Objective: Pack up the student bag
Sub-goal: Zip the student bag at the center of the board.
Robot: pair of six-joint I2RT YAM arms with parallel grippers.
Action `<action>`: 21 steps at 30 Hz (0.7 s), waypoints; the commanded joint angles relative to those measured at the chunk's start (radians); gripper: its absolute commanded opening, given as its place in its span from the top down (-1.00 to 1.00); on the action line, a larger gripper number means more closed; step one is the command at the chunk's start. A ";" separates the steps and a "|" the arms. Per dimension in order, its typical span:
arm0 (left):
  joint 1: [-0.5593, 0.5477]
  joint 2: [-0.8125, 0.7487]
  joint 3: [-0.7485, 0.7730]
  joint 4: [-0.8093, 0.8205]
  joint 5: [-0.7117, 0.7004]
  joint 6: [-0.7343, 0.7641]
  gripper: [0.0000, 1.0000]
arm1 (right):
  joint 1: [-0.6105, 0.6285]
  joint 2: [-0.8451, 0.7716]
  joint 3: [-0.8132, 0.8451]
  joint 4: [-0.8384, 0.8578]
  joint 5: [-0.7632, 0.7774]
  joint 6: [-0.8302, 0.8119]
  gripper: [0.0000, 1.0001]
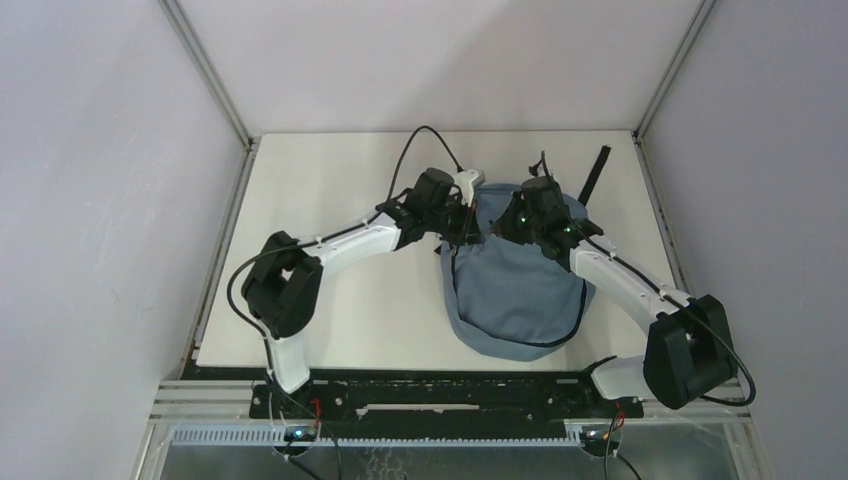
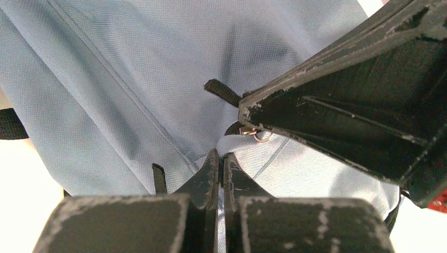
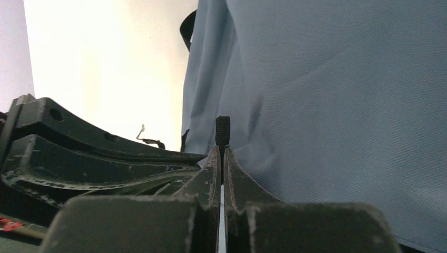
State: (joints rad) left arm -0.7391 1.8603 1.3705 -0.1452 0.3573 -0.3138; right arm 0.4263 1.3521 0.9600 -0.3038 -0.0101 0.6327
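The student bag (image 1: 515,295), grey-blue fabric with black zipper lines, lies on the white table (image 1: 330,180) between my two arms. Both grippers meet near its left side. My left gripper (image 2: 222,156) is shut, its tips pinching a pale fold of the student bag (image 2: 132,68) beside a seam. My right gripper (image 3: 222,151) is shut on a black ribbed zipper pull tab (image 3: 223,130) that sticks up above its tips. In the left wrist view, the right gripper's finger (image 2: 358,105) reaches in from the right, with the pull tab (image 2: 221,91) and a small metal ring (image 2: 262,136) at its tip.
A black strap (image 1: 597,170) trails off the bag toward the back right of the table. A black cable (image 1: 415,140) arches over the left arm. Metal frame posts stand at the table's back corners, with walls close on both sides.
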 commanded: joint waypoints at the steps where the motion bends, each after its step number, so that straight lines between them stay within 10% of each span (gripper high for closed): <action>1: 0.037 -0.023 -0.001 -0.049 0.012 0.003 1.00 | -0.054 -0.068 -0.021 0.018 0.010 -0.016 1.00; 21: 0.106 -0.135 -0.196 -0.067 -0.001 0.037 1.00 | -0.348 -0.277 -0.197 -0.058 0.087 -0.113 1.00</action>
State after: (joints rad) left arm -0.6678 1.7893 1.2148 -0.1413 0.3969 -0.3069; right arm 0.1589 1.1339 0.7803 -0.3588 0.0029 0.5812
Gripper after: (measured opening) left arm 0.014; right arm 0.008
